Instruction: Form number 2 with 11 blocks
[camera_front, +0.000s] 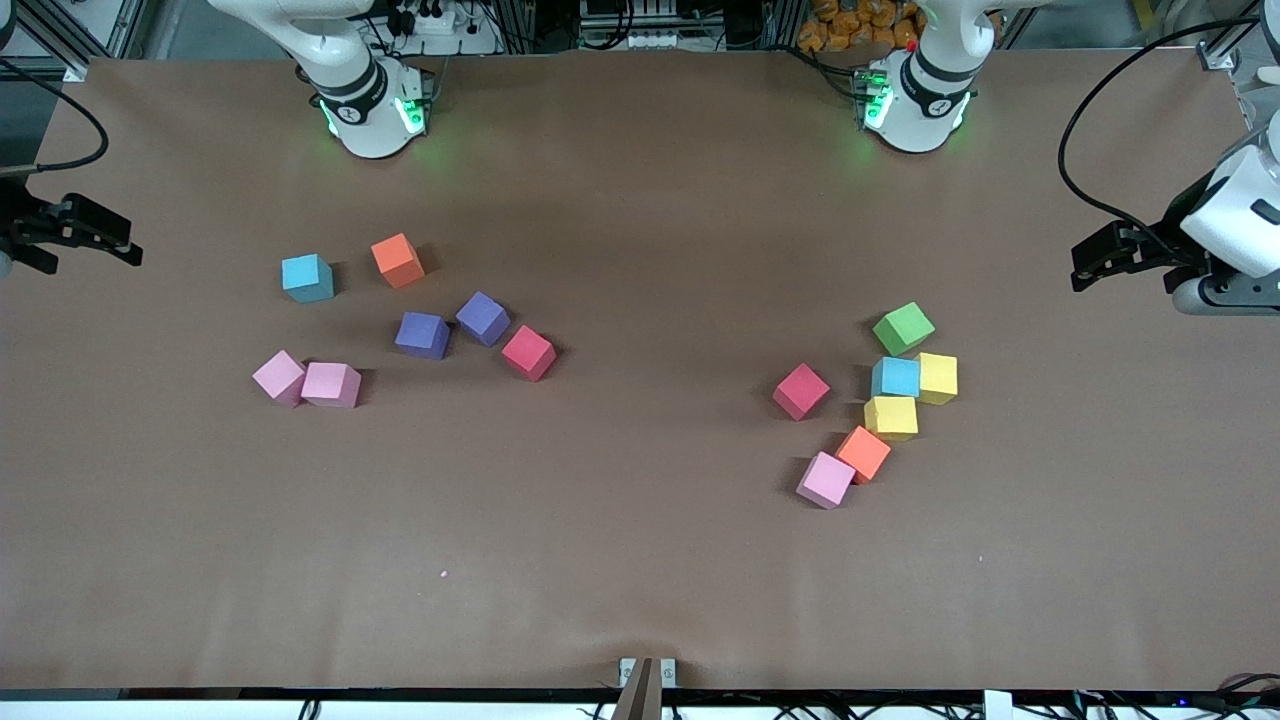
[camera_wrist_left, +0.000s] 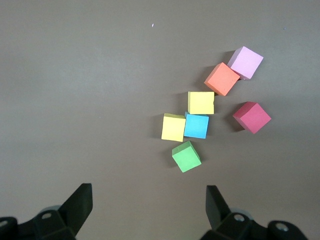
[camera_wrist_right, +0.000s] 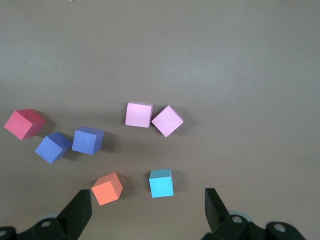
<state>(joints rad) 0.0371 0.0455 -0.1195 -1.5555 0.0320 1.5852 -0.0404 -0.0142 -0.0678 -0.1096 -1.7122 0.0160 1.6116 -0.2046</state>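
Note:
The blocks lie loose in two groups; no number 2 shows on the table. Toward the right arm's end are a light blue, an orange, two purple, a red and two pink blocks. Toward the left arm's end are a red, a light blue, two yellow, an orange and a pink block. My left gripper and right gripper both hang open and empty, each high over its own end of the table.
A green cube touches the light blue block in the group at the left arm's end. The brown table is bare between the two groups and along the edge nearest the front camera. Both arm bases stand at the table's back edge.

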